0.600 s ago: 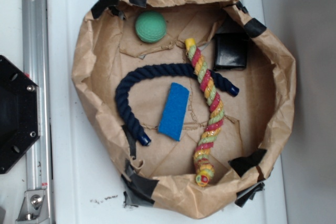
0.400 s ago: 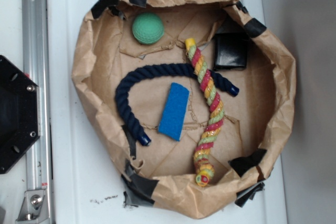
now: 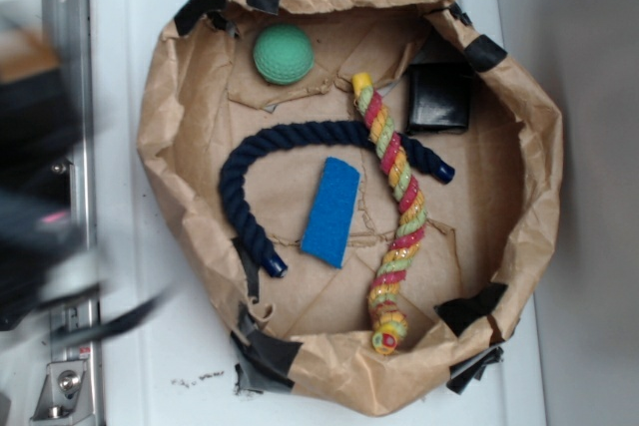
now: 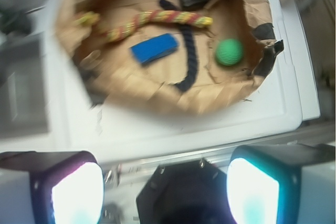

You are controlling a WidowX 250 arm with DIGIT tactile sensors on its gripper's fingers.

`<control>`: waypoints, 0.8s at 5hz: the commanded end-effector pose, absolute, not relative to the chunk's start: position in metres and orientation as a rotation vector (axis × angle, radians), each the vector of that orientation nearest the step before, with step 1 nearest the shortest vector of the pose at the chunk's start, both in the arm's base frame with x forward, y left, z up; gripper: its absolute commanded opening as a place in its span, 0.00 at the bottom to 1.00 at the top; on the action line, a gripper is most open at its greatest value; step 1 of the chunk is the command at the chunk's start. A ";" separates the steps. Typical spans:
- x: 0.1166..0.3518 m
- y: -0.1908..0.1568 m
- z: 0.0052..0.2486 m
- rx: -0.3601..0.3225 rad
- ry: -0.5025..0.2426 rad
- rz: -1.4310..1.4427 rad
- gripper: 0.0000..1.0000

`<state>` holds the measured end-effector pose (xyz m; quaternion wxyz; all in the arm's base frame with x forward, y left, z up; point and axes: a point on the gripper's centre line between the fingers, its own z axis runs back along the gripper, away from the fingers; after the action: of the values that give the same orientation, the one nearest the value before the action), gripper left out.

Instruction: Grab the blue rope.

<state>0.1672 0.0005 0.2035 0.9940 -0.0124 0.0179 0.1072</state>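
Note:
The blue rope [image 3: 300, 135] lies in a curve on the brown paper, its far end tucked under the multicoloured rope [image 3: 396, 197]. In the wrist view the blue rope [image 4: 190, 59] shows far ahead as a dark strand. My gripper [image 4: 165, 190] is open, its two fingers wide apart with nothing between them, well back from the paper basin and above the black base [image 4: 178, 198]. In the exterior view my arm [image 3: 40, 207] is a dark motion blur at the left edge, clear of the rope.
A green ball [image 3: 284, 54], a flat blue sponge [image 3: 330, 212] and a black square block [image 3: 439, 97] share the taped paper basin [image 3: 160, 137]. The sponge lies inside the rope's curve. A metal rail [image 3: 65, 7] runs along the left side.
My arm has swept into the exterior view at the left, blurred by motion. The ropes, sponge and block have not moved.

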 end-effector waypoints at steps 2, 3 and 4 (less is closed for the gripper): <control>0.214 0.006 0.086 -0.013 0.102 0.514 1.00; 0.225 0.005 0.057 0.015 0.071 0.445 1.00; 0.226 0.015 0.032 0.003 0.118 0.392 1.00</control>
<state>0.2244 0.0034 0.0293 0.9806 -0.0009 0.0737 0.1818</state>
